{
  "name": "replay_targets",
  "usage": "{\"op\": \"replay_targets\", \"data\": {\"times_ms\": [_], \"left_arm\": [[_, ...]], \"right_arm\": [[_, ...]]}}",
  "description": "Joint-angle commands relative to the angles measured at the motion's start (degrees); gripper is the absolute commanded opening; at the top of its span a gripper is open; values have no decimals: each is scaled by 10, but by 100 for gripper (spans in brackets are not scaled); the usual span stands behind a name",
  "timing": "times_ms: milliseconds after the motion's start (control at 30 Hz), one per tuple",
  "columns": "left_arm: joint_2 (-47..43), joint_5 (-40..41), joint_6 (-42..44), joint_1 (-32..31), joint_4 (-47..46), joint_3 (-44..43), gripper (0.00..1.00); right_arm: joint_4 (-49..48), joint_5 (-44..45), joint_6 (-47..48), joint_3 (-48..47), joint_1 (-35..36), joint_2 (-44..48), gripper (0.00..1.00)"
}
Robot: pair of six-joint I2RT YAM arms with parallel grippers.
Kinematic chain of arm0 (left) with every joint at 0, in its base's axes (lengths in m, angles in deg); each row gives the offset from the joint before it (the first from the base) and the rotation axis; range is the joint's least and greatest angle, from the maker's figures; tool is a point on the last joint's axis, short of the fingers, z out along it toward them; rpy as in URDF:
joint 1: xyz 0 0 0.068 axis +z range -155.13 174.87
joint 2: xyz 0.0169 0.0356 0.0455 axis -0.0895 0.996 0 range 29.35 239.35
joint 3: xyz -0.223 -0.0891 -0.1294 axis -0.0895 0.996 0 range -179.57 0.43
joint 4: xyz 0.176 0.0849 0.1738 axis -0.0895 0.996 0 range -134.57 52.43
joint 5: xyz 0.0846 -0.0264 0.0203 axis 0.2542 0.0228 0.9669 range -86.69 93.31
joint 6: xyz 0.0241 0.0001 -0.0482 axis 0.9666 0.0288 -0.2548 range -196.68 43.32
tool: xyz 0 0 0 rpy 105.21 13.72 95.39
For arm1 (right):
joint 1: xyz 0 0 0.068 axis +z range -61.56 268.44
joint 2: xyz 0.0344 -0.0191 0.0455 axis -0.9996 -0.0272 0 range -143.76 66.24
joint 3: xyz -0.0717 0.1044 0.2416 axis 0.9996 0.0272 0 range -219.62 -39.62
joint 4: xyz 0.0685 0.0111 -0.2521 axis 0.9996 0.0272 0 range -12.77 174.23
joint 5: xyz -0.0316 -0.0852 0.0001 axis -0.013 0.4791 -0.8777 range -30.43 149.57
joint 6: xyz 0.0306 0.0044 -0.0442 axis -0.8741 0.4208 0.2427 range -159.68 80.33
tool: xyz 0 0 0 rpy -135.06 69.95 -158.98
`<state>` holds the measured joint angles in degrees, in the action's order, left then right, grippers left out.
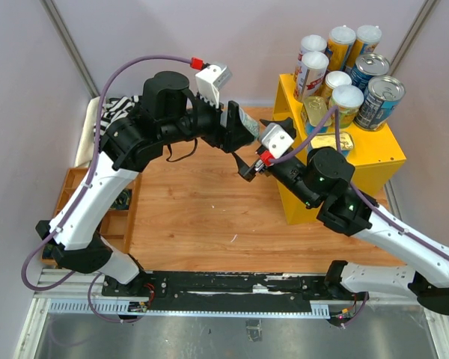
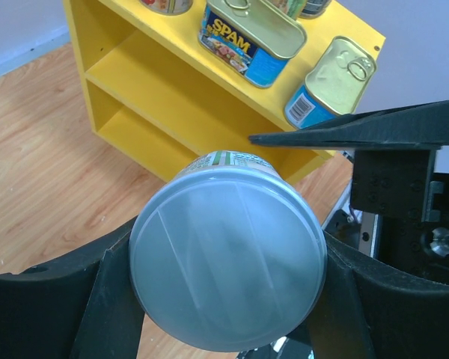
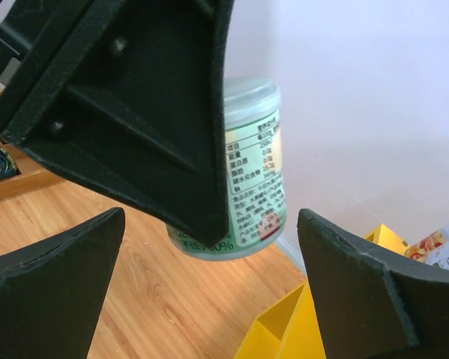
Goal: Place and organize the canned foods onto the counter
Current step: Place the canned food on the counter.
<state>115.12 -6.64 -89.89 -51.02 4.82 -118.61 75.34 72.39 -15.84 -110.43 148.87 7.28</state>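
Observation:
A pale green can with a silver lid [image 2: 228,258] hangs above the wooden table, and my left gripper [image 2: 224,299] is shut on its sides. From above, this can [image 1: 247,123] sits just left of the yellow counter [image 1: 374,161]. My right gripper [image 1: 260,147] stands open right beside it, touching nothing. In the right wrist view the can [image 3: 254,187] floats between and beyond my right gripper [image 3: 209,292], half hidden by a left finger [image 3: 135,97]. Several cans [image 1: 341,46] and flat gold tins [image 1: 344,142] stand on the counter top.
A brown wooden tray [image 1: 71,187] lies at the table's left edge, with a striped cloth [image 1: 120,105] behind it. The counter's two open shelves [image 2: 157,97] face the table. A SPAM tin [image 2: 247,37] and a blue tin [image 2: 333,82] lie at the counter's front edge.

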Motion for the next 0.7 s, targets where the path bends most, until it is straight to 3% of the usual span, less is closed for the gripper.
{"op": "replay_targets", "data": {"times_ms": [0, 333, 667], "left_arm": [[1, -32, -8, -2, -41, -33, 1], [10, -44, -16, -2, -32, -34, 1], [17, -51, -16, -2, -35, -28, 0]], "right_arm": [[-21, -19, 23, -29, 6, -16, 99], [-40, -30, 37, -44, 5, -36, 96], [-51, -20, 40, -46, 5, -44, 83]]}}
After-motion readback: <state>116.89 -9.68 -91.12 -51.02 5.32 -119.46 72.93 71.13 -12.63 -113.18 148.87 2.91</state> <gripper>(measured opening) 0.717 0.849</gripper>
